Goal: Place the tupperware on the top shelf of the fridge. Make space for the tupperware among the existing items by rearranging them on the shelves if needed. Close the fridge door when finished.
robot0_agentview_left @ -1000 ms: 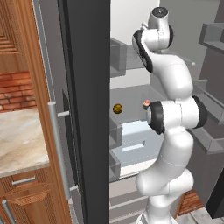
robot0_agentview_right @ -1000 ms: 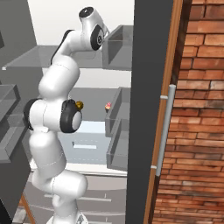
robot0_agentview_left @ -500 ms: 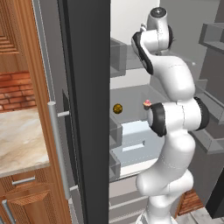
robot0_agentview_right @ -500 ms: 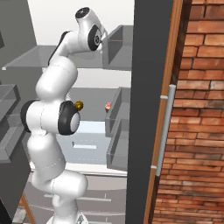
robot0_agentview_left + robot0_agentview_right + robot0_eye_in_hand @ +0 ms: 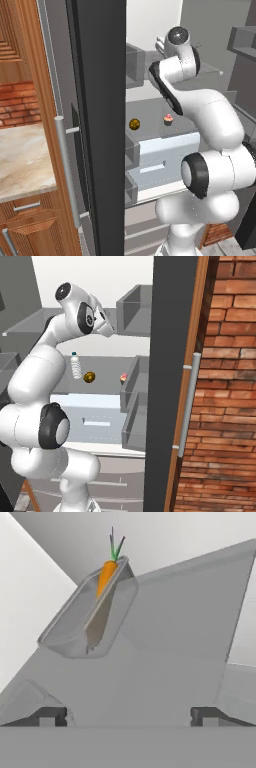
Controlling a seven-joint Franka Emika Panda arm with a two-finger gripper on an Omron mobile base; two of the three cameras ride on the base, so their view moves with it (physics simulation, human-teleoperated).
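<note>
Clearly, your two dark gripper fingertips (image 5: 128, 716) stood spread wide with nothing between them, while the translucent grey tupperware tray (image 5: 89, 618) with its orange carrot (image 5: 105, 577) already lay ahead on the pale grey top shelf (image 5: 190, 607). Withdrawing straight seemed wise, avoiding nudging it.

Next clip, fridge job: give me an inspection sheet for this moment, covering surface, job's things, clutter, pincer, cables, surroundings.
Surface: pale grey top shelf of the fridge, seen tilted in the hand view.
Job's things: translucent grey tupperware with an orange carrot rests on the top shelf, ahead of the pincer. Small round brown ball and pink-topped cupcake sit apart on the lower grey shelf.
Clutter: small clear bottle upright on the lower shelf, beside the ball.
Pincer: pincer open, holding nothing, fingertips apart, short of the tupperware.
Cables: nothing seen.
Surroundings: tall grey fridge doors open; brick wall; wooden cabinets and marble counter.
</note>
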